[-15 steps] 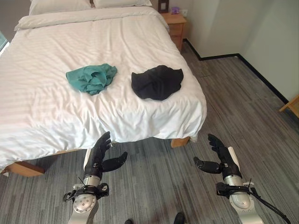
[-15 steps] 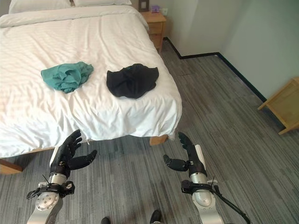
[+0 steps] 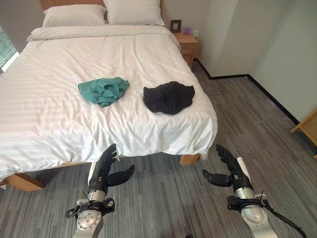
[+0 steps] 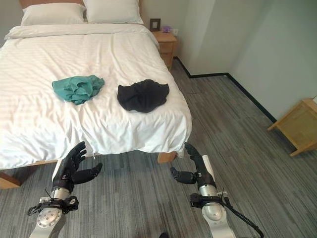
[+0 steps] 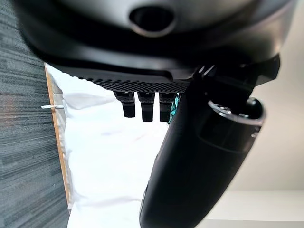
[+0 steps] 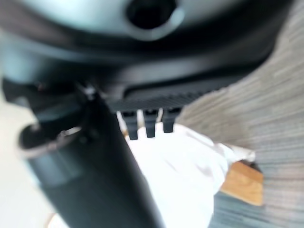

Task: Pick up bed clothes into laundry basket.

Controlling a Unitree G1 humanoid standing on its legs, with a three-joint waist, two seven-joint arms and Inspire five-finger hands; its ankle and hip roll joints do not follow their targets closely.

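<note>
Two crumpled garments lie on the white bed: a teal one to the left and a black one to its right, nearer the foot corner. My left hand hangs open over the floor just before the bed's foot edge, fingers straight and thumb out, holding nothing. My right hand is open too, low over the floor near the bed's foot corner, well short of both garments. The left wrist view looks past straight fingers onto white sheet.
Two pillows lie at the head of the bed, with a wooden nightstand beside it. A wooden piece of furniture stands at the right wall. Grey striped carpet runs along the bed's right side and foot.
The camera has tilted up, so the bed's head and pillows now show. Both hands hold the same open pose before the bed; the garments have not moved.
</note>
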